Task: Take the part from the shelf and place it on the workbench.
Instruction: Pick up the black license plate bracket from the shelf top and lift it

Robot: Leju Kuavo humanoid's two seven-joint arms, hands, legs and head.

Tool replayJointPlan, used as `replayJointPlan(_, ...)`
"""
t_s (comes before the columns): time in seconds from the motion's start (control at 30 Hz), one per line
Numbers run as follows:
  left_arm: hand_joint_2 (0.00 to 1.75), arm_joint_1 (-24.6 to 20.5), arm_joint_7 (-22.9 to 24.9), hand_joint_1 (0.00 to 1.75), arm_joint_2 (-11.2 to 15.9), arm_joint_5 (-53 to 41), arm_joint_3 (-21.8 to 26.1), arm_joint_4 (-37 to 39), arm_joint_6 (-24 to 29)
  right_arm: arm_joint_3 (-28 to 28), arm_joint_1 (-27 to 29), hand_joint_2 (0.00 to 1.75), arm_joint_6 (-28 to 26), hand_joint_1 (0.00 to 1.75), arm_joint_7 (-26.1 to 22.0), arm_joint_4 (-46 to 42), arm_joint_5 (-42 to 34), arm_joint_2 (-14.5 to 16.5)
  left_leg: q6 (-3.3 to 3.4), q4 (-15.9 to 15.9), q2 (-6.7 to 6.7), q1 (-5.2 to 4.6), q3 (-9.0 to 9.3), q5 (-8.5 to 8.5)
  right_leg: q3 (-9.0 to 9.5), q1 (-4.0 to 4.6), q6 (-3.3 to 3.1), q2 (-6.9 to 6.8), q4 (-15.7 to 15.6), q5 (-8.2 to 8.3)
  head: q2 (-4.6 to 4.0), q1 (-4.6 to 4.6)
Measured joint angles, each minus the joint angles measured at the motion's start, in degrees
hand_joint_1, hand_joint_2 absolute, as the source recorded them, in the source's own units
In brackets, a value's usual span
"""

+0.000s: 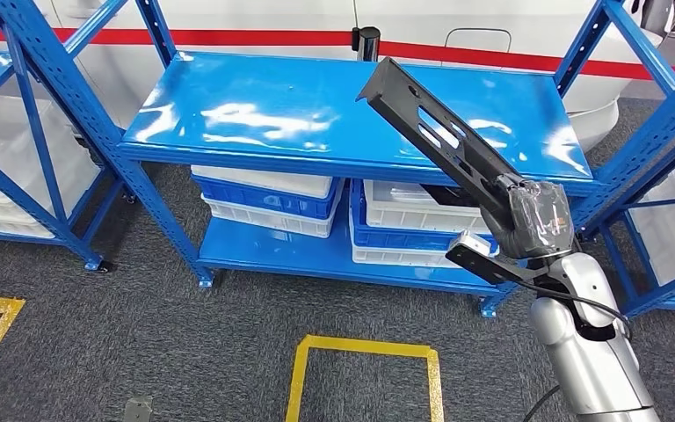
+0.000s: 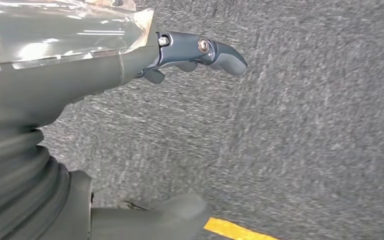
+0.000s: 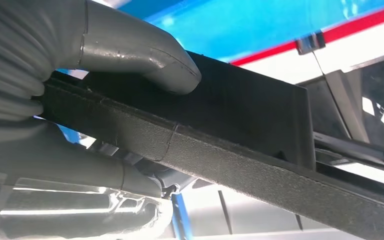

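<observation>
The part is a long black slotted bracket [image 1: 431, 123]. My right hand [image 1: 536, 220] grips its near end and holds it tilted up over the blue shelf top [image 1: 255, 105], its far end in the air above the shelf. In the right wrist view the thumb [image 3: 145, 55] presses on the black part [image 3: 250, 120] and the fingers wrap beneath it. My left hand [image 2: 105, 55] hangs over grey carpet with nothing in it, one dark finger [image 2: 205, 52] stretched out.
The blue shelf unit holds white and blue bins [image 1: 272, 198] on its lower level. More blue racks stand at the left [image 1: 26, 132] and right [image 1: 659, 132]. Yellow floor tape [image 1: 365, 352] marks the grey carpet in front.
</observation>
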Motion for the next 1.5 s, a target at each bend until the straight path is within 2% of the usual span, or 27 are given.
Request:
replayJointPlan(0.07,1.75,-0.07,0.14,0.00,0.03,-0.16,-0.14,0.00,-0.05,-0.25,0.29,1.75,0.02,1.75,-0.04,-0.67,0.54,0.02,-0.54,0.91,0.04,0.00,-1.74,0.77,5.83,-0.17,0.78,0.00,-7.46,1.19,0.00,0.03)
replayJointPlan(0.13,1.75,-0.17,0.33,0.00,0.11,-0.41,-0.24,0.00,-0.07,-0.49,0.55,1.75,0.19,1.75,-0.35,-1.58,1.04,0.08,-1.17,1.84,0.04,-0.19,-2.88,1.40,9.60,0.15,0.27,0.15,-13.60,0.15,0.00,-0.04)
replayJointPlan(0.23,1.75,-0.14,0.57,0.00,0.32,-0.78,-0.27,0.00,-0.07,-0.71,1.55,1.75,1.07,1.75,-1.78,-2.89,0.77,0.21,-1.81,2.14,-0.05,-0.23,-3.50,2.34,9.34,0.26,-1.18,0.13,-14.86,0.04,0.00,-0.16)
replayJointPlan(0.27,1.75,-0.11,0.68,0.00,0.40,-0.89,-0.28,0.00,-0.07,-0.71,1.92,1.75,1.49,1.75,-2.38,-3.31,0.45,0.27,-2.12,2.56,-0.09,-0.09,-3.91,1.56,9.05,0.11,-1.78,0.03,-14.86,0.55,0.00,-0.22)
replayJointPlan(0.33,1.75,-0.10,0.87,0.00,0.52,-1.13,-0.29,0.00,-0.07,-0.71,2.47,1.75,2.16,1.75,-3.22,-4.19,-0.14,0.37,-2.94,5.97,-0.12,0.27,-5.27,-3.04,7.96,-0.14,-2.91,-0.10,-14.90,1.79,0.00,-0.32)
replayJointPlan(0.4,1.75,-0.14,1.03,0.00,0.60,-1.32,-0.30,0.00,-0.09,-0.73,2.78,1.75,2.37,1.75,-3.57,-4.98,-0.32,0.43,-3.59,12.85,-0.11,0.63,-6.78,-8.72,6.52,-0.13,-3.33,-0.11,-14.85,3.05,0.00,-0.46)
replayJointPlan(0.43,1.75,-0.16,1.08,0.00,0.64,-1.37,-0.30,0.00,-0.13,-0.75,2.93,1.75,2.39,1.75,-3.63,-5.23,-0.33,0.44,-3.75,16.02,-0.11,0.77,-7.14,-9.90,5.80,-0.11,-3.28,-0.11,-14.81,3.64,0.00,-0.49)
replayJointPlan(0.47,1.75,-0.19,1.13,0.00,0.67,-1.39,-0.30,0.00,-0.21,-0.78,3.11,1.75,2.43,1.75,-3.65,-5.40,-0.28,0.45,-3.80,17.92,-0.11,0.90,-6.85,-9.66,5.07,-0.10,-3.17,-0.11,-14.80,4.20,0.00,-0.49)
replayJointPlan(0.5,1.75,-0.21,1.16,0.00,0.67,-1.41,-0.29,0.00,-0.29,-0.79,3.32,1.75,2.50,1.75,-3.65,-5.52,-0.23,0.46,-3.76,17.82,-0.11,0.99,-5.58,-8.33,4.37,-0.10,-3.03,-0.11,-14.78,4.76,0.00,-0.49)
replayJointPlan(0.6,1.75,-0.23,1.21,0.00,0.67,-1.38,-0.30,0.00,-0.46,-0.83,3.69,1.75,2.72,1.75,-3.65,-5.75,-0.13,0.49,-3.44,12.87,-0.11,1.09,-0.70,-4.77,3.18,-0.11,-2.65,-0.09,-14.77,5.79,0.00,-0.50)
replayJointPlan(0.77,1.75,-0.24,1.21,0.00,0.67,-1.37,-0.30,0.00,-0.46,-0.84,3.71,1.75,2.75,1.75,-3.65,-5.79,-0.13,0.48,-3.37,11.76,-0.12,1.09,0.16,-4.56,3.08,-0.11,-2.60,-0.09,-14.77,5.90,0.00,-0.50)
replayJointPlan(0.83,1.75,-0.33,1.18,0.00,0.69,-1.21,-0.30,-0.02,-0.47,-1.13,3.60,1.75,2.79,1.75,-3.71,-6.11,-0.32,0.43,-2.95,5.94,-0.25,0.87,4.13,-5.92,2.90,0.01,-2.08,-0.12,-14.78,6.44,0.00,-0.45)
replayJointPlan(0.87,1.75,-0.35,1.14,0.00,0.69,-1.07,-0.29,-0.02,-0.48,-1.37,3.48,1.75,2.85,1.75,-3.82,-6.27,-0.53,0.37,-2.32,2.91,-0.25,0.72,5.67,-6.04,2.68,0.21,-1.38,-0.10,-14.89,7.04,0.00,-0.39)
replayJointPlan(0.9,1.75,-0.38,1.12,0.00,0.69,-0.92,-0.28,-0.02,-0.50,-1.73,3.33,1.75,2.98,1.75,-3.93,-6.43,-0.78,0.26,-1.39,0.07,-0.14,0.42,6.14,-5.34,1.22,0.38,-1.27,-0.05,-11.10,4.71,0.00,-0.21)
replayJointPlan(0.97,1.75,-0.34,1.13,0.00,0.63,-0.77,-0.26,-0.02,-0.57,-2.19,3.08,1.75,3.37,1.75,-4.09,-6.38,-1.14,0.10,0.09,-0.39,0.18,-0.08,2.60,-1.77,-1.05,0.60,-1.00,0.09,-1.99,-0.01,0.00,0.14)
replayJointPlan(1.0,1.75,-0.34,1.15,0.00,0.62,-0.72,-0.25,-0.02,-0.61,-2.32,2.99,1.75,3.56,1.75,-4.10,-6.32,-1.25,0.05,0.38,-0.33,0.28,-0.30,0.83,-0.31,-1.19,0.57,-1.05,0.11,1.77,-2.13,0.00,0.31)
replayJointPlan(1.03,1.75,-0.34,1.16,0.00,0.61,-0.60,-0.25,-0.02,-0.63,-2.33,2.82,1.75,3.76,1.75,-4.13,-6.22,-1.33,0.06,0.31,-0.26,0.27,-0.38,-0.17,0.47,0.83,0.57,-0.48,0.11,0.39,-1.02,0.00,0.33)
replayJointPlan(1.07,1.75,-0.33,1.16,0.00,0.60,-0.46,-0.23,-0.02,-0.63,-2.33,2.56,1.75,3.93,1.75,-4.17,-6.09,-1.40,0.07,0.17,-0.14,0.26,-0.40,-0.92,1.10,3.83,0.57,-0.20,0.10,-3.35,-0.03,0.00,0.34)
replayJointPlan(1.13,1.75,-0.32,1.09,0.00,0.57,-0.19,-0.20,-0.02,-0.63,-2.34,1.75,1.75,4.23,1.75,-4.26,-5.85,-1.49,0.08,-0.27,0.34,0.18,-0.63,-2.21,2.22,10.20,0.83,-0.36,0.13,-12.54,0.27,0.00,0.30)
replayJointPlan(1.17,1.75,-0.30,1.04,0.00,0.57,-0.11,-0.17,-0.02,-0.63,-2.33,1.37,1.75,4.28,1.75,-4.28,-5.73,-1.52,0.12,-0.48,0.53,0.15,-0.74,-2.68,2.83,11.91,0.98,-0.61,0.15,-15.58,-0.06,0.00,0.23)
replayJointPlan(1.2,1.75,-0.27,0.98,0.00,0.57,-0.04,-0.14,-0.02,-0.62,-2.32,1.08,1.75,4.30,1.75,-4.33,-5.61,-1.53,0.16,-0.66,0.65,0.11,-0.83,-3.08,3.44,12.57,1.16,-0.81,0.18,-16.99,-0.22,0.00,0.19)
replayJointPlan(1.27,1.75,-0.12,0.93,0.00,0.67,0.09,-0.08,-0.01,-0.61,-2.25,0.85,1.75,4.33,1.75,-4.42,-5.20,-1.50,0.31,-1.11,1.02,-0.15,-0.78,-3.86,3.86,11.45,0.54,-1.35,0.02,-16.88,0.54,0.00,0.11)
replayJointPlan(1.33,1.75,0.06,0.90,0.00,0.74,0.19,-0.05,0.01,-0.61,-2.16,0.72,1.75,4.38,1.75,-4.45,-4.83,-1.42,0.52,-1.98,3.98,-0.44,-0.46,-5.22,0.23,10.07,-0.18,-2.32,-0.30,-16.76,1.85,0.00,0.03)
replayJointPlan(1.4,1.75,0.11,0.88,0.00,0.74,0.20,-0.05,0.02,-0.62,-2.14,0.41,1.75,4.34,1.75,-4.45,-4.65,-1.30,0.72,-2.95,11.09,-0.45,0.14,-7.23,-5.95,8.30,-0.21,-2.94,-0.48,-16.67,3.48,0.00,-0.09)
replayJointPlan(1.43,1.75,0.10,0.88,0.00,0.74,0.18,-0.05,0.02,-0.63,-2.14,0.28,1.75,4.28,1.75,-4.44,-4.60,-1.20,0.76,-3.33,14.84,-0.42,0.47,-7.95,-7.86,7.36,-0.22,-2.97,-0.51,-16.63,4.35,0.00,-0.12)
replayJointPlan(1.47,1.75,0.09,0.88,0.00,0.75,0.16,-0.05,0.02,-0.66,-2.15,0.21,1.75,4.24,1.75,-4.43,-4.54,-1.08,0.81,-3.68,17.47,-0.40,0.82,-8.02,-8.38,6.26,-0.28,-2.83,-0.51,-16.60,5.20,0.00,-0.15)
replayJointPlan(1.5,1.75,0.08,0.89,0.00,0.76,0.13,-0.05,0.02,-0.71,-2.15,0.21,1.75,4.20,1.75,-4.38,-4.48,-0.95,0.86,-3.97,18.25,-0.37,1.17,-7.18,-7.55,5.25,-0.39,-2.61,-0.51,-16.56,5.97,0.00,-0.18)
